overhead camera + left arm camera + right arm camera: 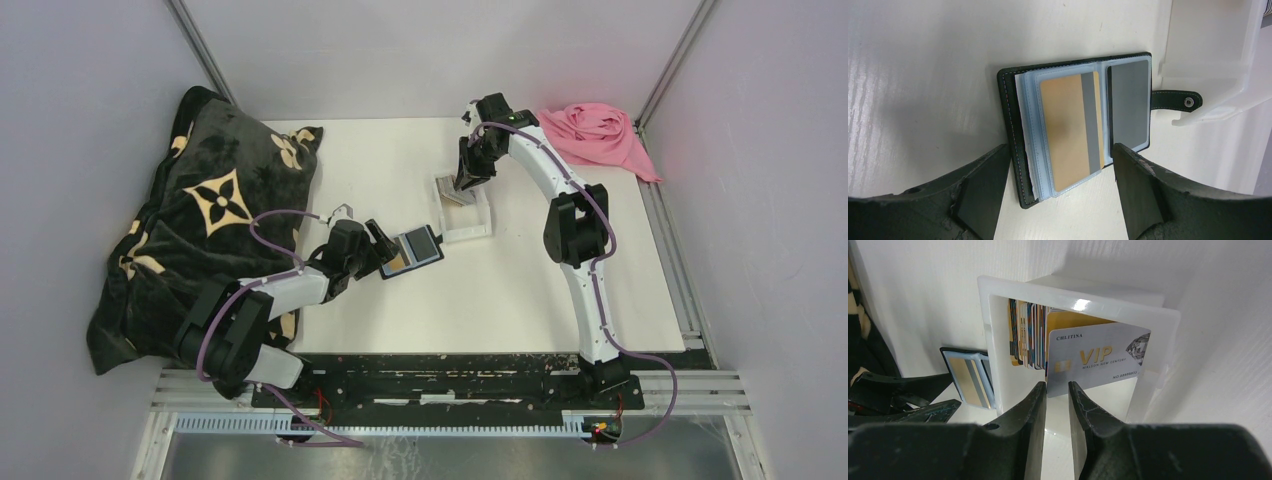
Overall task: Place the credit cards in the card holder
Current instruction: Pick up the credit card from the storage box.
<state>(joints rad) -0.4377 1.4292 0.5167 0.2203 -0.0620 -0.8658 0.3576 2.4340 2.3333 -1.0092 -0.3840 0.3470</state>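
Observation:
The card holder point(412, 250), a black wallet, lies open on the white table. A tan credit card point(1065, 130) sits in its left clear sleeve and a grey card point(1130, 102) in its right one. My left gripper point(1060, 155) is open, its fingers standing either side of the wallet's near end. Several more credit cards point(1025, 335) stand on edge in a clear plastic tray point(1073, 290). A silver VIP card point(1098, 357) leans at the front of that stack. My right gripper point(1057, 387) is open by a narrow gap, its tips just short of that card's lower left corner.
A dark patterned blanket point(200, 220) is heaped at the table's left. A pink cloth point(600, 135) lies at the back right corner. The tray point(470, 225) stands just right of the wallet, whose strap and stud point(1175, 99) point toward it. Walls close in three sides.

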